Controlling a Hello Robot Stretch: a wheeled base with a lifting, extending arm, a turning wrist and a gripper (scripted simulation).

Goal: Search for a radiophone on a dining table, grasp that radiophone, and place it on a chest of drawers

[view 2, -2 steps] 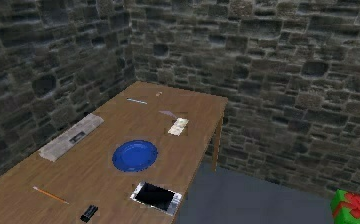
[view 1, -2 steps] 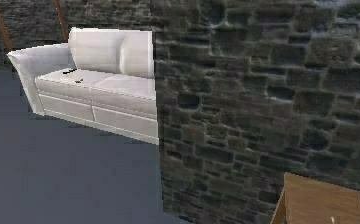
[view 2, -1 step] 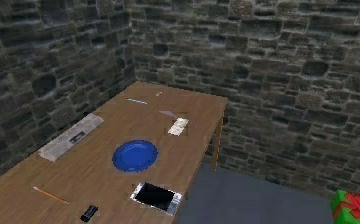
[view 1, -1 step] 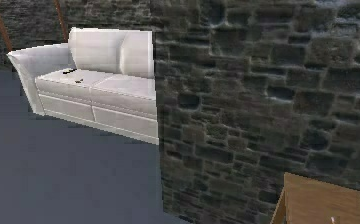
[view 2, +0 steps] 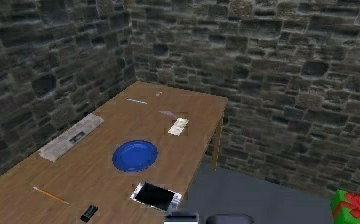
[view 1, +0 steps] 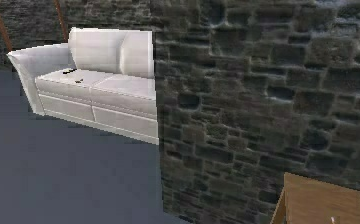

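Observation:
A wooden dining table (view 2: 108,130) stands in a corner of dark stone walls in the arm side view. Near its front edge lies a small dark oblong thing (view 2: 89,212), too small to name. Beside it rests a flat dark rectangle with a white rim (view 2: 154,193). Further in sit a blue plate (view 2: 136,154), a long grey flat bar (view 2: 72,137), a pale small block (view 2: 177,125), a pencil (view 2: 50,194) and a thin light stick (view 2: 138,100). A corner of a wooden tabletop (view 1: 323,200) shows at the forward view's bottom right.
A dark stone wall (view 1: 258,90) rises close ahead in the forward view. Left of it is a white sofa (view 1: 88,80) with a small dark thing (view 1: 68,72) on its seat, and grey floor (view 1: 68,170). A red and green object (view 2: 348,205) sits at the arm side view's bottom right.

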